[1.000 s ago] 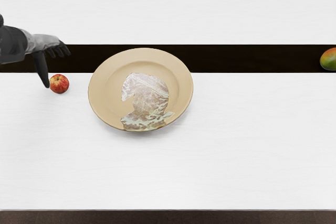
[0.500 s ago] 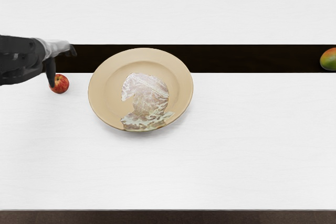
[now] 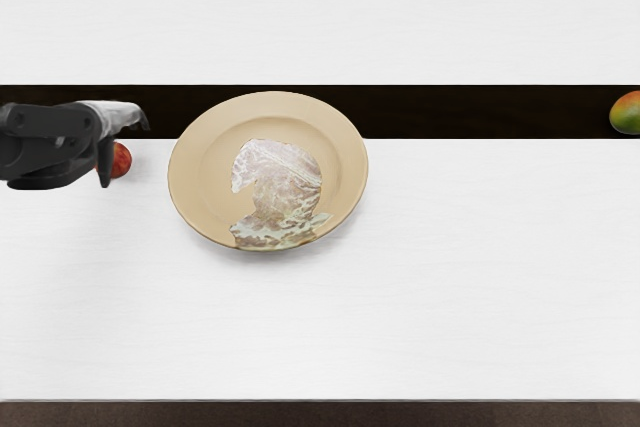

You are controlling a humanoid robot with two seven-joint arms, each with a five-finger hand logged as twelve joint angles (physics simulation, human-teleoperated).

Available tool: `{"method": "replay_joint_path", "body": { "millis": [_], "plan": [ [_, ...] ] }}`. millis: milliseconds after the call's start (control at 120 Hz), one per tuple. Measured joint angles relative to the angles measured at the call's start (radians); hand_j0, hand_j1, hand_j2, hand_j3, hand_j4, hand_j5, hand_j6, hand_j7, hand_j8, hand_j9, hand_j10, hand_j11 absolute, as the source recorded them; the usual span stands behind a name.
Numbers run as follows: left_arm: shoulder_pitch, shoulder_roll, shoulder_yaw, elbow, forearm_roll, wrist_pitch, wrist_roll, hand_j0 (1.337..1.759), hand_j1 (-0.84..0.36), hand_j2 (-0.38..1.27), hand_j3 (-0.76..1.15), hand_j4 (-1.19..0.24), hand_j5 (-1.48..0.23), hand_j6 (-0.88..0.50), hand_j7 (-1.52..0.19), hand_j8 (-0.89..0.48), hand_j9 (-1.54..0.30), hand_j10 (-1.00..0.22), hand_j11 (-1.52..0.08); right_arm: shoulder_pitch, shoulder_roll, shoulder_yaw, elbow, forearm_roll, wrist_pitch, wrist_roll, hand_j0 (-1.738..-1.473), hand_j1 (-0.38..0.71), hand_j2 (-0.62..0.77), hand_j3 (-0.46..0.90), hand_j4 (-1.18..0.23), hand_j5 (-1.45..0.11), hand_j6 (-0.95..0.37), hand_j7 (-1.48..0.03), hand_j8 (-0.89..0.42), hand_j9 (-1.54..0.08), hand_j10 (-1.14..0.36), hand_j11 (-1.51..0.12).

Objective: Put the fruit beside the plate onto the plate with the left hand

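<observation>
A small red apple [image 3: 122,159] lies on the white table just left of the tan plate [image 3: 195,182], which has a marbled patch in its middle. My left hand [image 3: 118,143] comes in from the left edge and sits over the apple. Its dark thumb [image 3: 104,169] hangs down on the apple's left side, and the other fingers [image 3: 133,118] reach past its far side. The hand covers the apple's left half. The fingers look spread and the apple rests on the table. The right arm is out of view.
A green and red mango [image 3: 626,112] sits at the far right edge, apart from the plate. A dark gap [image 3: 460,112] runs across the table behind the plate. White tabletop [image 3: 400,307] stretches in front.
My left hand has moved right and lowered over the apple, with the thumb now on its left side. The forearm has dropped to level. The apple has stayed in place.
</observation>
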Motion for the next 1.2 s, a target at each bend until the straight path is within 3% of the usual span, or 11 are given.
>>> {"method": "replay_joint_path", "body": {
  "millis": [408, 483, 550, 783, 933, 1200],
  "plan": [
    [0.044, -0.017, 0.0, 0.029, -0.034, -0.004, -0.003, 1.658, 0.02, 0.06, 0.0, -0.28, -0.36, -0.27, -0.34, -0.28, -0.36, -0.28, -0.36, 0.0, 0.0, 0.0, 0.0, 0.0, 0.0, 0.0, -1.658, -0.31, -0.01, 0.0, -0.03, -0.05, -0.03, -0.05, -0.03, -0.05, -0.03, -0.05],
    [0.047, -0.017, 0.0, 0.03, -0.036, -0.001, -0.004, 1.658, -0.02, 0.06, 0.0, -0.29, -0.36, -0.21, -0.45, -0.31, -0.4, -0.31, -0.4, 0.0, 0.0, 0.0, 0.0, 0.0, 0.0, 0.0, -1.658, -0.31, -0.01, 0.0, -0.03, -0.05, -0.03, -0.05, -0.03, -0.05, -0.03, -0.05],
    [0.053, -0.017, -0.002, 0.035, -0.035, 0.001, -0.007, 1.658, -0.05, 0.07, 0.0, -0.2, -0.5, -0.12, -0.59, -0.33, -0.43, -0.33, -0.43, 0.0, 0.0, 0.0, 0.0, 0.0, 0.0, 0.0, -1.658, -0.31, -0.01, 0.0, -0.03, -0.05, -0.03, -0.05, -0.03, -0.05, -0.03, -0.05],
    [0.054, -0.013, -0.002, 0.044, -0.038, 0.001, -0.008, 1.658, -0.12, 0.08, 0.0, -0.33, -0.51, -0.25, -0.48, -0.39, -0.51, -0.39, -0.51, 0.0, 0.0, 0.0, 0.0, 0.0, 0.0, 0.0, -1.658, -0.31, -0.01, 0.0, -0.03, -0.05, -0.03, -0.05, -0.03, -0.05, -0.03, -0.05],
    [0.056, -0.008, -0.001, 0.05, -0.039, 0.001, -0.007, 1.658, -0.15, 0.08, 0.0, -0.38, -0.54, -0.34, -0.51, -0.41, -0.54, -0.41, -0.54, 0.0, 0.0, 0.0, 0.0, 0.0, 0.0, 0.0, -1.658, -0.31, -0.01, 0.0, -0.03, -0.05, -0.03, -0.05, -0.03, -0.05, -0.03, -0.05],
    [0.059, -0.007, -0.001, 0.052, -0.037, 0.001, -0.01, 1.658, -0.22, 0.1, 0.0, -0.39, -0.56, -0.28, -0.62, -0.48, -0.62, -0.48, -0.62, 0.0, 0.0, 0.0, 0.0, 0.0, 0.0, 0.0, -1.658, -0.31, -0.01, 0.0, -0.03, -0.05, -0.03, -0.05, -0.03, -0.05, -0.03, -0.05]
  ]
}}
